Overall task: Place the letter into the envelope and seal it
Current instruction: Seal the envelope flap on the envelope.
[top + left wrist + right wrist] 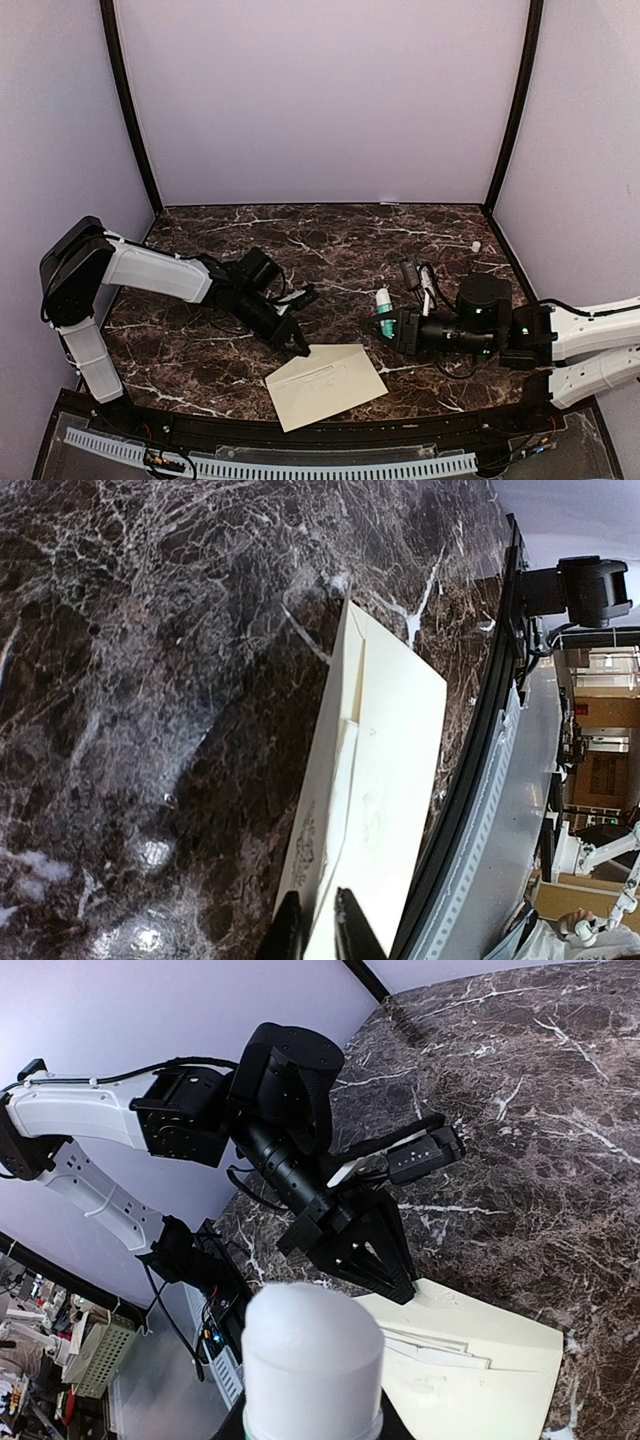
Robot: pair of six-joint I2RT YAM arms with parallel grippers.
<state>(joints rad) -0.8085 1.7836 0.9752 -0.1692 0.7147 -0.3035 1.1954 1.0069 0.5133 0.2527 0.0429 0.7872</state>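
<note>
The cream envelope [326, 386] lies flat near the table's front edge, its emblem side [306, 838] facing up. My left gripper [299, 347] is at its far left corner, with the black fingers [287, 930] closed on either side of the flap's edge [338, 780]. Thin whiter layers [440, 1348] show along the flap's opening; I cannot tell whether they are the letter. My right gripper [390, 326] hovers to the right of the envelope, shut on a glue stick [383, 303] whose white cap [312, 1360] fills the bottom of the right wrist view.
A small white object [476, 245] lies at the table's back right. The table's front edge with a perforated rail [500, 810] runs close beside the envelope. Purple walls enclose the dark marble table [330, 240].
</note>
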